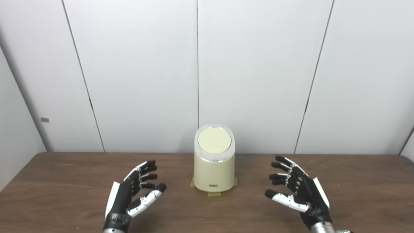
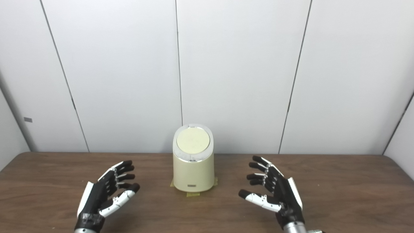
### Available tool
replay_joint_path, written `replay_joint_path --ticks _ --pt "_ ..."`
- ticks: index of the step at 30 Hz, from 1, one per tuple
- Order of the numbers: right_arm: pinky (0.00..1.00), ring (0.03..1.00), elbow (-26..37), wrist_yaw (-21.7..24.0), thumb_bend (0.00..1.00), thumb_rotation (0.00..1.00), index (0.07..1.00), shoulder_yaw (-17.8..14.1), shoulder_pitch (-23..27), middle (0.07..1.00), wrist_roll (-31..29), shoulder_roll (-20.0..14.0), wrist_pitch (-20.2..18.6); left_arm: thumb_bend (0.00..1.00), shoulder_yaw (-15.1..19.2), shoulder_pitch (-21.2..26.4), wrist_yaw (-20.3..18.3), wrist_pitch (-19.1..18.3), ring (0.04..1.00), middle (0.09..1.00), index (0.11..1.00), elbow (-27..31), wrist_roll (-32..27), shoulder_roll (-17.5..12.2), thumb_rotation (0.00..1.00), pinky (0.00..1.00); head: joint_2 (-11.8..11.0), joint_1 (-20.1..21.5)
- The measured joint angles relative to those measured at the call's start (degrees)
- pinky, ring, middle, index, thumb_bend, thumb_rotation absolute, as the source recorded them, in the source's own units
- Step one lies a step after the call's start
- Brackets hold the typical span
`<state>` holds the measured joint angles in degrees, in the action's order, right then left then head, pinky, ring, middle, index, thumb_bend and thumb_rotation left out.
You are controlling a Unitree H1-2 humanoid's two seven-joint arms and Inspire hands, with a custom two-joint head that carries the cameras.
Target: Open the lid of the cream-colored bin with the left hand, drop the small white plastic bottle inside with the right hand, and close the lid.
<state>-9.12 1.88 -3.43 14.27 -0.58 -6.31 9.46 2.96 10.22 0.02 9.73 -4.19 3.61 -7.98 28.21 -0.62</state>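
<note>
The cream-colored bin [image 1: 214,173] stands upright at the middle of the brown table, taped down at its base. Its round lid [image 1: 214,140] lies shut on top. My left hand [image 1: 134,191] hovers over the table to the bin's left, palm turned inward, fingers spread, holding nothing. My right hand [image 1: 297,189] mirrors it on the bin's right, open and holding nothing too. Neither hand touches the bin. No small white plastic bottle shows in either view.
The wooden table [image 1: 362,194] runs the full width of the picture, with white wall panels [image 1: 258,74] close behind the bin. Strips of yellowish tape [image 1: 213,194] stick out under the bin's front.
</note>
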Motion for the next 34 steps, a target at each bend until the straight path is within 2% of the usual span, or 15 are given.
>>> replay_joint_path --ticks 3,8,14,34 --pt "0.56 0.64 0.3 0.1 0.84 0.23 0.807 0.0 -0.5 0.773 0.0 0.0 0.0 0.74 -0.3 -0.2 -1.1 -1.2 0.687 0.756 0.771 0.1 -0.5 -0.1 0.33 0.58 0.2 0.3" --pt "0.54 0.624 2.7 0.1 0.84 0.24 0.804 0.1 -2.0 0.768 0.3 0.0 -0.5 0.73 -1.1 -0.3 -3.1 -2.6 0.684 0.759 0.772 0.1 -0.7 -0.7 0.29 0.59 1.0 1.0" --pt "0.54 0.625 4.2 0.1 0.84 0.25 0.809 0.3 -2.7 0.774 0.7 0.0 -1.2 0.75 -1.1 -0.4 -3.1 -4.4 0.695 0.766 0.783 0.4 -0.7 -0.6 0.34 0.57 1.3 1.1" --pt "0.55 0.626 5.2 0.1 0.84 0.24 0.811 0.4 -3.5 0.77 1.1 0.0 -2.2 0.73 -0.9 -0.5 -3.0 -4.4 0.688 0.756 0.769 1.2 -0.7 0.0 0.29 0.58 1.8 1.1"
